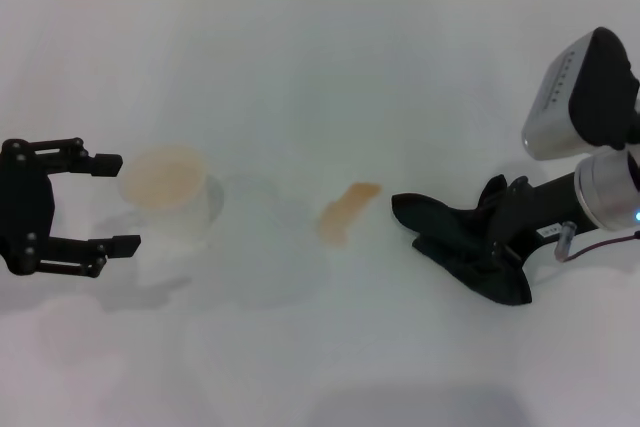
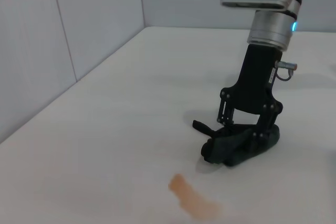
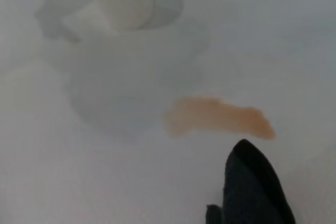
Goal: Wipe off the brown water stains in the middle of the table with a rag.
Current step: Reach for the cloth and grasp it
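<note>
Table [image 1: 320, 67]: stain [image 1: 346, 210] at centre; cup [image 1: 168, 189] at 9 o'clock of stain; rag [image 1: 462, 247] at 3 o'clock, lying on table.

A bare test or lab setting is suggested, not a home. A wide, glossy white table [image 1: 300, 67] is seen, bordered by plain grey-white wall panels [image 2: 63, 40] divided by thin seams, with no decoration or household furnishing shown. Two black robot grippers, the left gripper [image 1: 105, 202] and the right gripper [image 2: 231, 140], are placed over the surface. Only a few staged items are laid out: a whitish cup [image 1: 165, 187], a small brown stain [image 1: 345, 212] and a dark rag [image 1: 465, 247].
</note>
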